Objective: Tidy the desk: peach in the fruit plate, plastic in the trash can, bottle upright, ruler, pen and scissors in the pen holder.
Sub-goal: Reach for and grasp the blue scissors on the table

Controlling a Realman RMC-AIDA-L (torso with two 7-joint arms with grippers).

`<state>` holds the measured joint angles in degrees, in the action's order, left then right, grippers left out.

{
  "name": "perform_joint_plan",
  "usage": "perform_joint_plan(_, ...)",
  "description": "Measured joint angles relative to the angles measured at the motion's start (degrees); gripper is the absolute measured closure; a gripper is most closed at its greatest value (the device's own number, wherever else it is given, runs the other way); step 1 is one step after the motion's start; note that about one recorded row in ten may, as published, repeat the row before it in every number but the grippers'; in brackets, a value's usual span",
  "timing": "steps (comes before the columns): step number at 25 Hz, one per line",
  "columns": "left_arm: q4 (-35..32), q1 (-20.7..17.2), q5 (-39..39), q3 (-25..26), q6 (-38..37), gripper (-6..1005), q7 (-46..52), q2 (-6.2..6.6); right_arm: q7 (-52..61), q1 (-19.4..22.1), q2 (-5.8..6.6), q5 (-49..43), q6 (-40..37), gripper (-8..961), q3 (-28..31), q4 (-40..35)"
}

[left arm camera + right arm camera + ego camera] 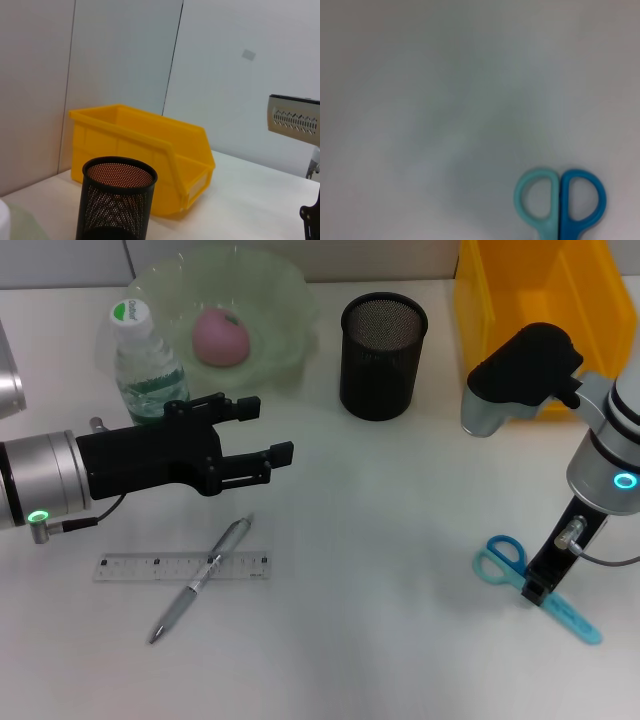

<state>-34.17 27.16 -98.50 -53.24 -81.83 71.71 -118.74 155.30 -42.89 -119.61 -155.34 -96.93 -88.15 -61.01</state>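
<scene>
Two stiff, thin scissors [535, 587] blades under my right gripper [537, 590], grip unclear; left gripper [262, 440] spread

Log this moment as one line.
left end effector open, beside upright bottle | right end effector down on scissors | pen holder empty

The bottle [147, 358] has a white cap [130, 312] with green print on it, too small to read. The clear ruler [183, 567] on the worktop [380, 540] carries graduation marks and tiny numbers along its edge, none legible. No other text, brand or sign can be read.
</scene>
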Motion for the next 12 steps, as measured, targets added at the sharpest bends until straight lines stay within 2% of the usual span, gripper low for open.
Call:
perform_joint_plan(5, 0.5, 0.1, 0.0, 0.1, 0.0, 215, -0.3, 0.00, 0.0, 0.0, 0.00, 0.1, 0.3, 740, -0.4, 0.0)
perform_joint_plan(12, 0.7, 0.2, 0.2, 0.1, 0.0, 215, -0.5, 0.09, -0.2, 0.4, -0.01, 0.2, 1.3, 740, -0.1, -0.6)
